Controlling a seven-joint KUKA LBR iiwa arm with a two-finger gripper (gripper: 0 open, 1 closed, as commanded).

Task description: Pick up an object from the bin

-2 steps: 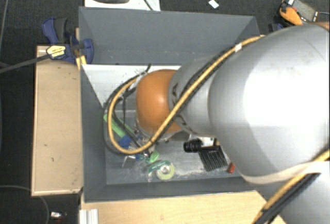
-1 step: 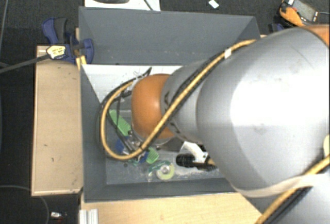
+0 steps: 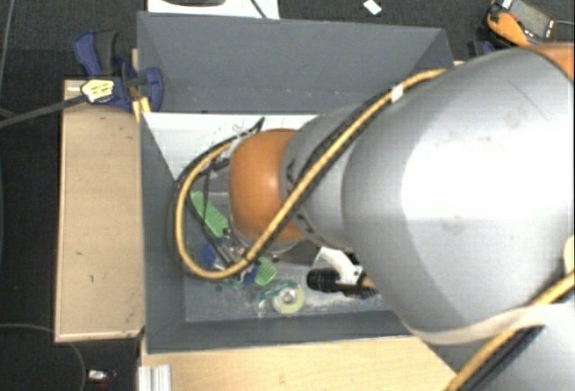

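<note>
Our arm [image 3: 467, 200] sits low in the bin [image 3: 287, 66] by a green strip [image 3: 214, 220], so it hides the end effector [image 3: 232, 245]; we cannot tell its opening.

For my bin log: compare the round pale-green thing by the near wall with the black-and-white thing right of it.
The round pale-green thing is a flat disc; the black-and-white thing is long and lies sideways. The pale-green thing is one light colour; the black-and-white thing is two-toned. Both lie near the bin's near wall.
</note>
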